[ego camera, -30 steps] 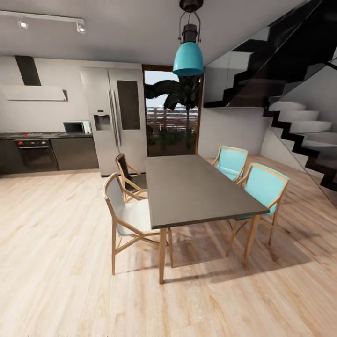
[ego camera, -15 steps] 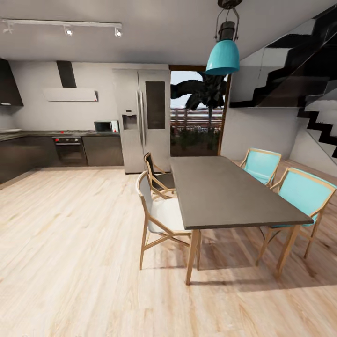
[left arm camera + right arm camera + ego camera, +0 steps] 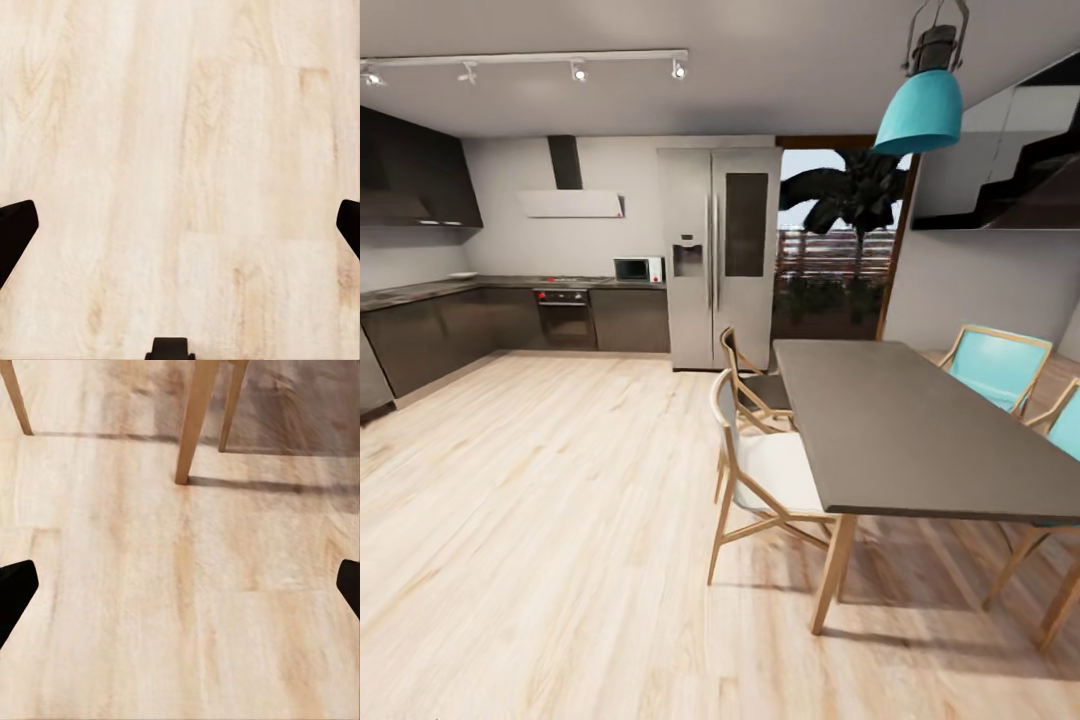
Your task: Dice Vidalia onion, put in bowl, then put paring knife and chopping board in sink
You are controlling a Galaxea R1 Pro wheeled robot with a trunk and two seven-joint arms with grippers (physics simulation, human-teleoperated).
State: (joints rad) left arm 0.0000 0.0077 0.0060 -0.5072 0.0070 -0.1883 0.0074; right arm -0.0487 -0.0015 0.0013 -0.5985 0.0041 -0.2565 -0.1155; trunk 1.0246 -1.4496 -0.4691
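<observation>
Robot in transit; task items not visible. Kitchen (image 3: 510,300) w/ dark countertop (image 3: 420,291) lies far across wood floor (image 3: 560,500). Left gripper (image 3: 180,225) fingers (image 3: 15,229) spread, bare floor betw. them. Right gripper (image 3: 180,585) fingers (image 3: 15,585) spread too, chair legs (image 3: 196,412) beyond the tips.

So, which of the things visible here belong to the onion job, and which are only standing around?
Belongs to the job:
- kitchen
- countertop
- left gripper and right gripper, both open over the floor

Just there:
- dining table
- chairs
- fridge
- teal lamp
- oven
- microwave
</observation>
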